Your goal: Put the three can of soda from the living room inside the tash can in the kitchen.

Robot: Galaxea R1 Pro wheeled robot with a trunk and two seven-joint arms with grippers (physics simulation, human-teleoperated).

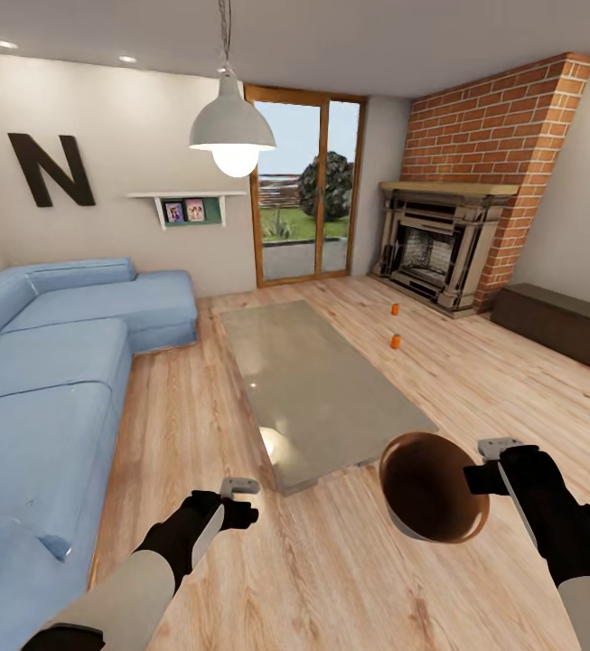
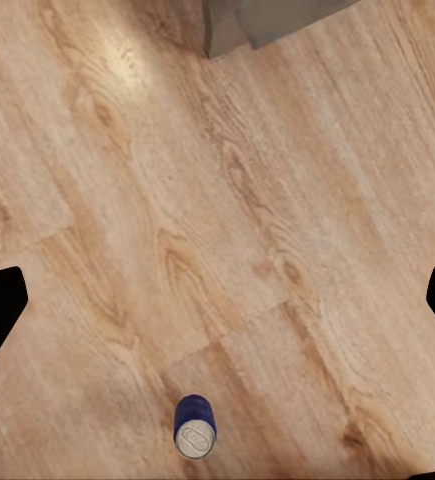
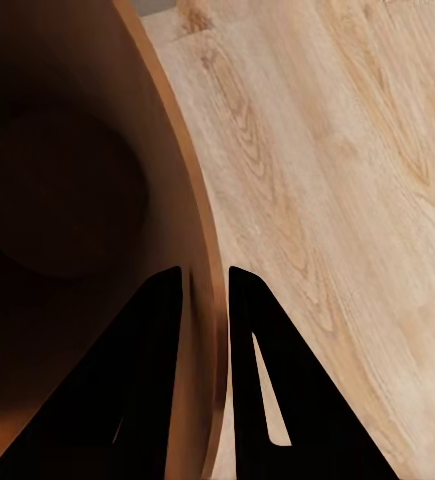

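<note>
Right now my left pincer (image 1: 240,500) is hanging low over the wood floor (image 1: 331,561), fingers spread apart and holding nothing. In the left wrist view a blue can (image 2: 195,427) is standing on the boards between those open fingers; it is not orange, so I am judging it is not one of mine, and grabbing it by mistake is one way this could go wrong.

Further right, my right pincer (image 1: 486,476) is clamped on the rim of the trash can (image 1: 430,488), one finger inside the wall and one outside, as the right wrist view is showing. The bin is tipping with its brown mouth facing toward me, so any soda can dropped in at this angle could roll straight back out. The thin rim pinch could also slip if I am swinging the arm fast.

Two orange soda cans (image 1: 395,308) (image 1: 396,341) are standing on the floor well ahead, between the glass coffee desk (image 1: 322,389) and the brick fireplace (image 1: 444,249); I cannot tell where the third is. Driving toward them, I am risking clipping the desk's near corner.

A blue sofa (image 1: 51,380) is lining the left wall, a pendant lamp (image 1: 231,131) is hanging overhead, and a glass door (image 1: 305,194) is showing a garden.
</note>
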